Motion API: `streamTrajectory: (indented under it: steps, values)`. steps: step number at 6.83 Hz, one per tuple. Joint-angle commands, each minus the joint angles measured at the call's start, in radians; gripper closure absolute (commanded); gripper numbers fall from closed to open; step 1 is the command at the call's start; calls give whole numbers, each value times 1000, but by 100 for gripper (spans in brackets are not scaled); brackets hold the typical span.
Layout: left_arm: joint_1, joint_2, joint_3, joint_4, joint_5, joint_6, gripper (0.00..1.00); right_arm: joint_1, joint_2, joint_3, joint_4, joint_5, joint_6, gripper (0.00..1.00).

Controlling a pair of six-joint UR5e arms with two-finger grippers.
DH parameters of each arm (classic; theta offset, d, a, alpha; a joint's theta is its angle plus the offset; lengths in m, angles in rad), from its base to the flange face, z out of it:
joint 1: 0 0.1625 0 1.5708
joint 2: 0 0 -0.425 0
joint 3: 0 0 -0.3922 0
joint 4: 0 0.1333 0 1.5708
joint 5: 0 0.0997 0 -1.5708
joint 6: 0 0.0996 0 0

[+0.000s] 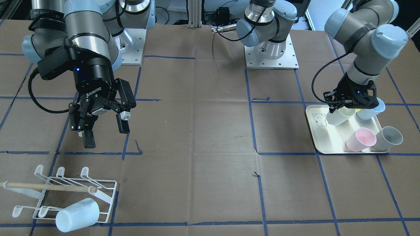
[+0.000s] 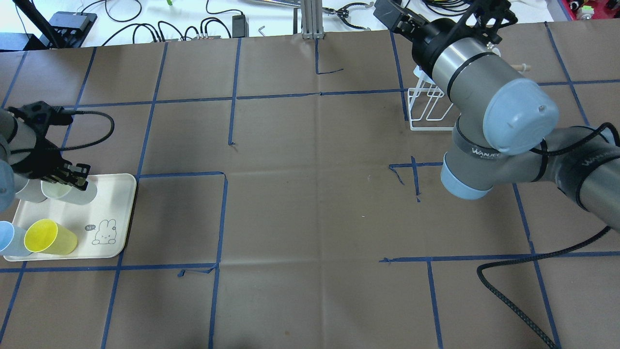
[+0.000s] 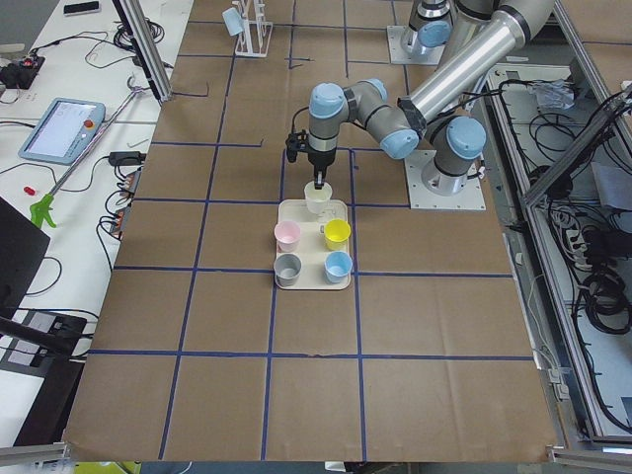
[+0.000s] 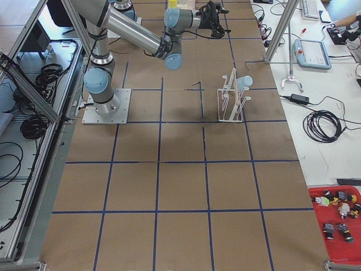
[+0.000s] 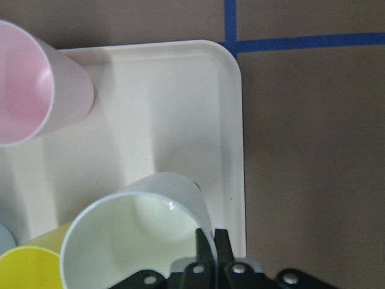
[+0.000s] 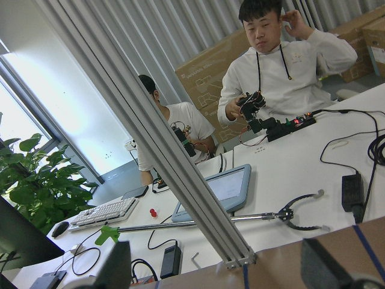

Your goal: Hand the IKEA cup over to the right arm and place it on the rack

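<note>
Black left gripper (image 5: 213, 236) tight on rim of white cup (image 5: 135, 232) above cream tray (image 5: 180, 114); right gripper (image 1: 105, 137) spread wide, empty.

This is a robotics laboratory. The left arm (image 1: 361, 36) and the right arm (image 1: 88, 32), both industrial jointed machines, are bolted through metal base plates (image 1: 288, 62) to a surface (image 1: 210, 131) papered in brown and gridded with blue tape (image 1: 252, 131). Aluminium framing posts (image 6: 180, 174) edge the rig. A teach pendant lies on the white side bench among cables and power adapters (image 2: 145, 19). Beyond the rig, two operators (image 6: 289, 66) sit at a desk; one holds a handheld control device (image 6: 251, 105), with a keyboard (image 6: 102, 214) and cardboard boxes (image 6: 204, 78) near them.
</note>
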Motion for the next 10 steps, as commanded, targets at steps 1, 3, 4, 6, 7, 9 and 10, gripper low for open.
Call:
streamTrajectory:
  steps: [1, 3, 4, 6, 7, 9, 10]
  values:
    - [-128, -49, 311, -252, -7, -15, 100, 6, -57, 59, 2, 67, 283, 0]
    - [-279, -138, 465, -270, -82, -72, 100, 6, -58, 58, 2, 77, 316, 0]
    - [-323, -137, 462, -258, -175, -92, 100, 6, -58, 59, 4, 77, 334, 0]
    - [-357, -139, 430, -139, -471, -95, 100, 6, -58, 59, 8, 77, 361, 0]
    - [-358, -119, 368, -27, -610, -95, 100, 7, -58, 59, 7, 77, 361, 0]
    - [-360, -105, 178, 319, -815, -97, 100, 18, -56, 61, 4, 75, 365, 0]
    - [-360, -111, 102, 465, -885, -98, 100, 21, -56, 63, 2, 75, 367, 0]
